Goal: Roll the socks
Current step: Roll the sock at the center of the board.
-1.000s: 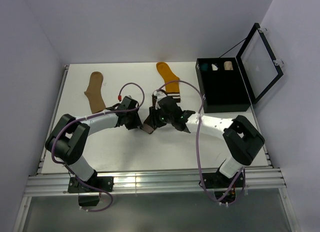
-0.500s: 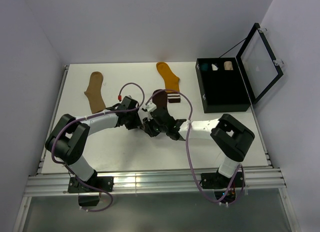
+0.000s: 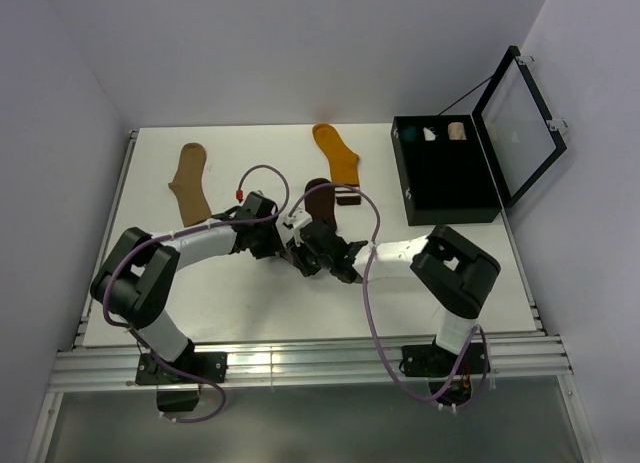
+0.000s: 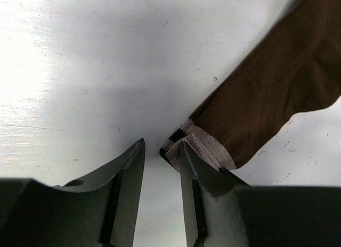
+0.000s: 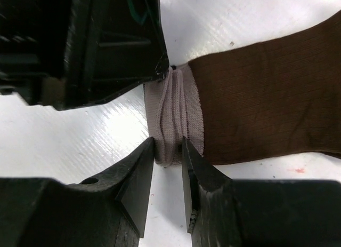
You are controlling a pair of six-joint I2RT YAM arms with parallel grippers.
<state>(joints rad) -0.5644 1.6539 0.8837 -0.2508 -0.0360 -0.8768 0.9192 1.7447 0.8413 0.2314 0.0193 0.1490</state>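
Two grippers are brought together at one end of a dark brown sock (image 5: 266, 87) at mid-table. The right gripper (image 5: 168, 142) is nipped onto the bunched cuff (image 5: 176, 108), a pale pinkish ribbed band gathered in folds between its black fingertips. The left gripper (image 4: 161, 144) is held with a narrow gap between its jaws, one tip laid against the cuff's corner; whether fabric is clamped there cannot be told. The sock is laid flat on the white table (image 3: 250, 303). Its long axis runs from the cuff at the grippers toward the back wall, tilted slightly right, with the toe pointed to the far edge. Its body is a finely ribbed knit. Just beside the toe, a mustard-orange sock (image 3: 338, 155) is laid with its striped cuff nearest and its toe to the rear. A tan sock (image 3: 188, 183) is laid well apart at far left. At right, a black case (image 3: 447, 219) is stood open with its clear lid (image 3: 520, 118) raised, and small teal, white and cream bundles (image 3: 428, 134) are ranged along its far side.
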